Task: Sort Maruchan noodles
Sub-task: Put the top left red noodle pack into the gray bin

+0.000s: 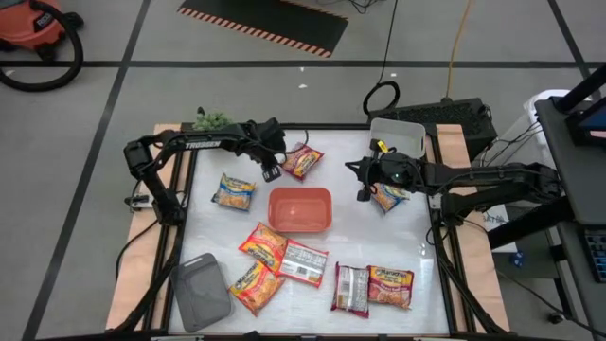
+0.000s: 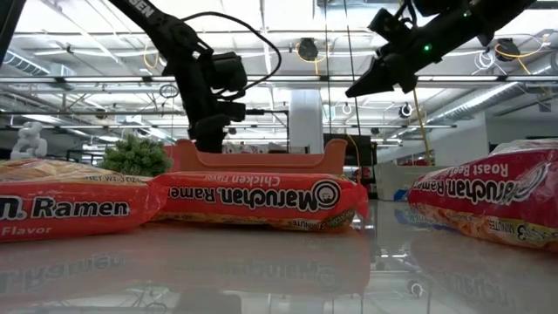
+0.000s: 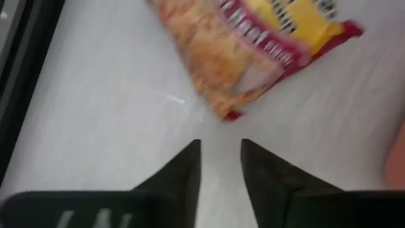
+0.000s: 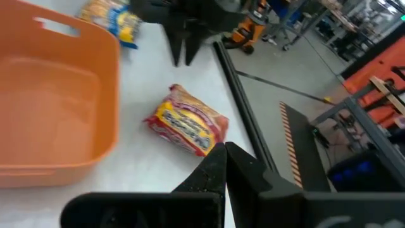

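We saw the left gripper (image 1: 271, 172) hovering just beside a red-pink Maruchan packet (image 1: 302, 162) at the far side of the table, fingers (image 3: 183, 174) parted a little with nothing between them; the packet lay flat on the white table (image 1: 350, 242), apart from the tips. The right gripper (image 1: 363, 192) hung above the table to the right of the orange tray (image 1: 301, 209), jaws pressed together and empty, with a blue-yellow packet (image 1: 388, 197) lying under its arm. Another blue-yellow packet (image 1: 233, 191) lay left of the tray. Near the front we had two orange packets (image 1: 264, 244) (image 1: 254, 285), a white-backed one (image 1: 305, 262) to the right of them, plus a white-backed packet (image 1: 351, 288) touching a red one (image 1: 391, 286). Grey tray (image 1: 201, 289) sat at the front left, clear tray (image 1: 397, 136) at the far right. Orange tray held nothing.
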You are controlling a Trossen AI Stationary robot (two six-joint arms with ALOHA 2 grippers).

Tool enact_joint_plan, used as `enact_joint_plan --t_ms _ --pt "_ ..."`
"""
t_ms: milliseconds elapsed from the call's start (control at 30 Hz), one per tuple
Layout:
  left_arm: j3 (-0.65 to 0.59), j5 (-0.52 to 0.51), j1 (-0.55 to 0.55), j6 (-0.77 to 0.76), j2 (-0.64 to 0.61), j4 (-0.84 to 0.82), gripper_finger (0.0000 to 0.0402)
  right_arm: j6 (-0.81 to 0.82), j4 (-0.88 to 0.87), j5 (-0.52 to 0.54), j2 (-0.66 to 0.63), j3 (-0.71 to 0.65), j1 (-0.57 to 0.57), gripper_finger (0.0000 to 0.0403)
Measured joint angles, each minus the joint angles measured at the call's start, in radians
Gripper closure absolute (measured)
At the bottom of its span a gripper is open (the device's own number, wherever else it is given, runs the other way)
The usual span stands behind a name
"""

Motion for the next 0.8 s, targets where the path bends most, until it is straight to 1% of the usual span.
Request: enact_joint_plan --t_ms 133,200,267,400,667,800 --pt "-0.002 -0.003 -0.022 0.0 0.009 0.043 0.0233 -0.001 0.007 0.0 0.0 0.0 -0.027 0.0403" --pt "0.0 -0.005 -0.03 0.0 0.024 0.058 0.0221 -0.007 0.013 -0.001 0.0 0.0 -0.035 0.0403" --pt "-0.004 -0.008 -0.032 -0.005 0.036 0.04 0.0214 -0.011 0.032 0.0 0.0 0.0 -0.042 0.0403" --pt "-0.001 -0.014 -0.035 0.013 0.07 0.052 0.0211 -0.009 0.048 -0.001 0.0 0.0 -0.047 0.0403" --pt "-0.002 -0.038 -0.034 0.057 0.153 0.136 0.0211 0.037 0.019 -0.001 0.0 0.0 -0.039 0.0403" --pt "-0.002 -0.044 -0.021 0.074 0.175 0.174 0.0211 0.047 0.011 -0.001 0.0 0.0 -0.031 0.0403"
